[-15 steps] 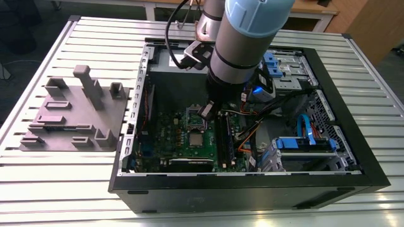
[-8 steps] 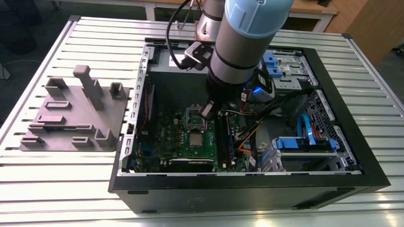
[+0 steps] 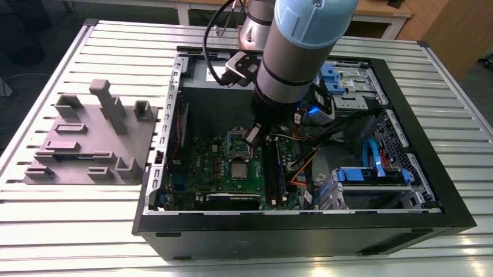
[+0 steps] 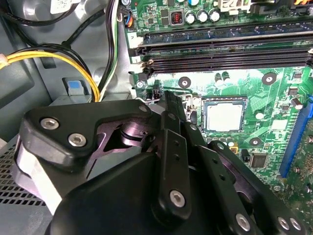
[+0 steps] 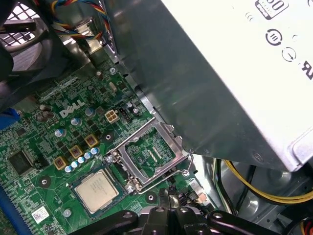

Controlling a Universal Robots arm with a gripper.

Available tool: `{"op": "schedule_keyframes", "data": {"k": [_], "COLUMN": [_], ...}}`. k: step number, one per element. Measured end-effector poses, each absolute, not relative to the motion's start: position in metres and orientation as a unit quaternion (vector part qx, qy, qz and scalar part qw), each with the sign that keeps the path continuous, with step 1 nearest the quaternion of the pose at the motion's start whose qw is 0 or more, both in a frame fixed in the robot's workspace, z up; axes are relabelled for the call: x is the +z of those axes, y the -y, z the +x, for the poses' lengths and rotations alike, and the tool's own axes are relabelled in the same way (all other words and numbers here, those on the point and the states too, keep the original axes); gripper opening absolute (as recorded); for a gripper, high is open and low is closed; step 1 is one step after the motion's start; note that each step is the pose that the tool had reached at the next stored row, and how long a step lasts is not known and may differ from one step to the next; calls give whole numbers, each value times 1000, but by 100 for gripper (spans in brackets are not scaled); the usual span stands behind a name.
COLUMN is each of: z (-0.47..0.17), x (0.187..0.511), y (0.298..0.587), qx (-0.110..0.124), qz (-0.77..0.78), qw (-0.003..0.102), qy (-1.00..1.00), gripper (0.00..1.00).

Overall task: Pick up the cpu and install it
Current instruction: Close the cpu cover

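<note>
A slatted metal table [image 3: 92,213] carries two things. An open black computer case [image 3: 308,231] lies on its side across the middle and toward the exterior view's right. Just beside it, on the exterior view's left, sits a grey moulded tray [image 3: 89,144] with upright blocks and posts rising from its flat base.

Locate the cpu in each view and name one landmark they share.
Exterior view: the cpu lies flat on the green motherboard inside the case, just below the gripper.
Second wrist view: cpu sits seated in its socket, beyond the gripper's black linkage.
First wrist view: cpu lies beside the raised socket frame.
Shared landmark: the green motherboard.
</note>
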State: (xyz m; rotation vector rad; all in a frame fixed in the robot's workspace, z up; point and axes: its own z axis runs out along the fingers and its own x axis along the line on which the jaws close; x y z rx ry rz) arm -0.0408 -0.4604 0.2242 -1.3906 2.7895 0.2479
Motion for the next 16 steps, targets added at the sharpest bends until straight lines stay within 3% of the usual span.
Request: {"op": "schedule_keyframes", "data": {"k": [16], "z": [-40], "x": [223], "y": [455], "qx": [80], "qz": [-445], "qw": [8], "qy": [-892], "gripper": [10]}}
